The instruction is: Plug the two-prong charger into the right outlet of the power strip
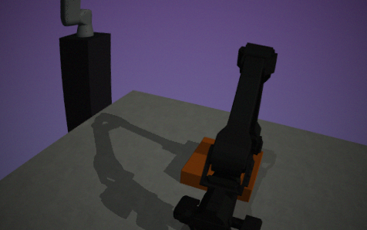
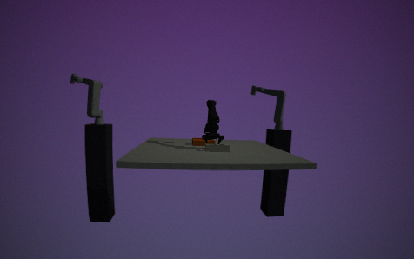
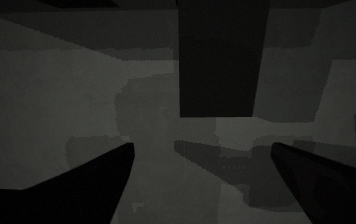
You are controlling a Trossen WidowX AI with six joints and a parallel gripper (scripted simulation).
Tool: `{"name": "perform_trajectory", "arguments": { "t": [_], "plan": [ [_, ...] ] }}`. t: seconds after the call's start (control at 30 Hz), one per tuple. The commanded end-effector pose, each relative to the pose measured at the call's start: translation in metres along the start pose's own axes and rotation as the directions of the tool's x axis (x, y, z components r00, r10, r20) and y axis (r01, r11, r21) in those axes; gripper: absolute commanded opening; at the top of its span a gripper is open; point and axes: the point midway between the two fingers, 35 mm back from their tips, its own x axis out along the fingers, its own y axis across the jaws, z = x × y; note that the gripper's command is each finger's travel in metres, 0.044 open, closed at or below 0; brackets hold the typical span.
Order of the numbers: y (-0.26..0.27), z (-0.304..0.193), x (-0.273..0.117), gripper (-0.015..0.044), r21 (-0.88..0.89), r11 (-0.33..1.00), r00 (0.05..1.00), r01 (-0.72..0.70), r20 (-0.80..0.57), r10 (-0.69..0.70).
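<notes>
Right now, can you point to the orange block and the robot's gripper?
Orange block [image 1: 193, 167] [image 2: 198, 142]: top and exterior views, its left part.
Gripper [image 3: 202, 149]: wrist view, midway between its fingertips.

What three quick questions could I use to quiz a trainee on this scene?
1. True or false: the black two-fingered tool is open.
2. Which colour is the rectangular block partly hidden by the black jointed arm: a) green, b) orange, c) white?
3. Fill in: the exterior view shows ___ grey jointed arms on black square pillars.

Key: 1 true; 2 b; 3 two.
</notes>
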Motion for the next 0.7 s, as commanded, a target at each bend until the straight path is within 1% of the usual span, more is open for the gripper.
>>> {"name": "perform_trajectory", "arguments": {
  "t": [0.0, 0.23, 0.3, 0.37, 0.43, 0.53, 0.6, 0.67],
  "plan": [
    [0.000, -0.006, 0.002, 0.0440, 0.005, 1.000, 1.000, 0.001, -0.005, -0.001],
    [0.000, -0.007, 0.000, 0.0440, 0.000, 1.000, 1.000, 0.000, 0.009, 0.000],
    [0.000, -0.004, -0.009, 0.0440, -0.001, 1.000, 0.996, 0.001, 0.088, -0.001],
    [0.000, 0.001, -0.024, 0.0440, -0.002, 1.000, 0.978, 0.003, 0.207, -0.002],
    [0.000, 0.004, -0.039, 0.0440, -0.001, 1.000, 0.947, 0.003, 0.323, -0.003],
    [0.000, 0.007, -0.063, 0.0440, 0.001, 1.000, 0.874, 0.002, 0.487, -0.003],
    [-0.001, 0.007, -0.073, 0.0440, 0.003, 1.000, 0.832, 0.001, 0.554, -0.002],
    [-0.001, 0.007, -0.075, 0.0440, 0.003, 1.000, 0.827, 0.001, 0.562, -0.002]
  ]
}}
